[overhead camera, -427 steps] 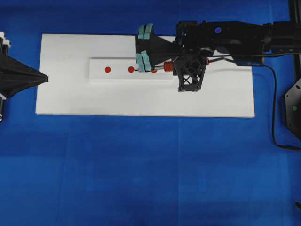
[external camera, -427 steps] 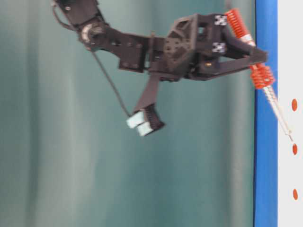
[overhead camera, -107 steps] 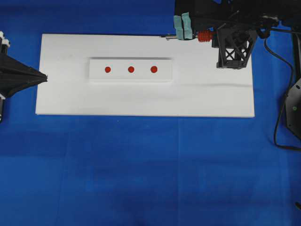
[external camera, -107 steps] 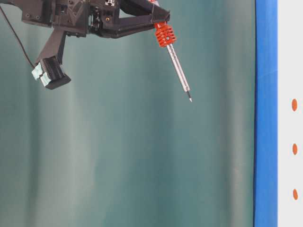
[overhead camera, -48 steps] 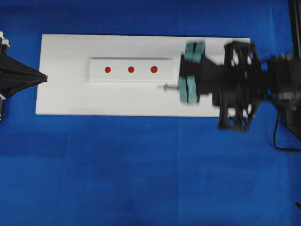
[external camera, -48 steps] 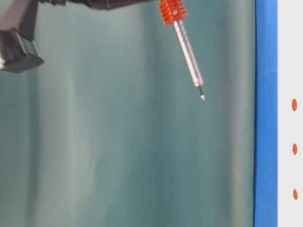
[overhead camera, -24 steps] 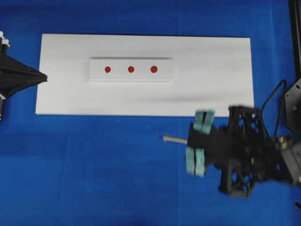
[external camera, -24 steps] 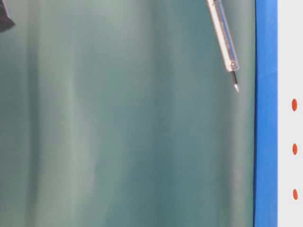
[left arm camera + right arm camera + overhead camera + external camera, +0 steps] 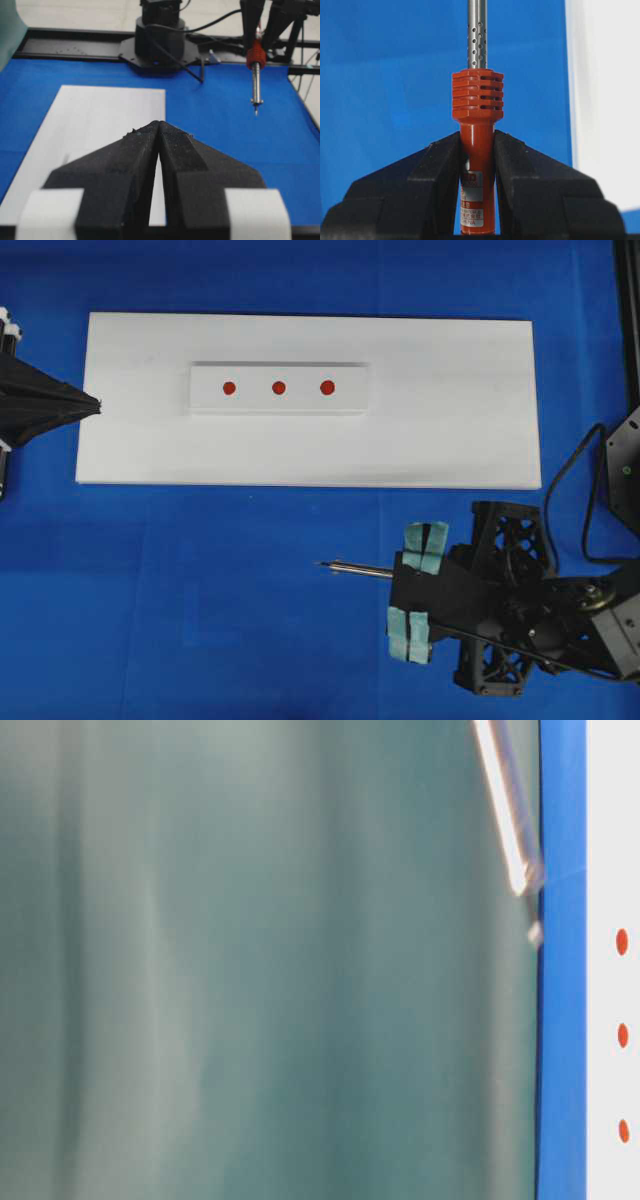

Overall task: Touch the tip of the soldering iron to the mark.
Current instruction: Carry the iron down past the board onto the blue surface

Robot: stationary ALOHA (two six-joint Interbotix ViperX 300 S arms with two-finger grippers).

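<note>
Tabletop (image 9: 250,640) blue, white board (image 9: 450,410) at 12 o'clock, white block (image 9: 350,400) on it – no containers in view. Right claw (image 9: 415,580) has swung off the board down to 5 o'clock, clamped on the soldering iron (image 9: 476,150), shaft pointing to 9 o'clock over bare blue. The tip (image 9: 320,563) sits well apart from the mark (image 9: 278,387), the middle dot – likely the touch is over and this is retreat. Left claw (image 9: 159,125) parked at 9 o'clock, fingers together
</note>
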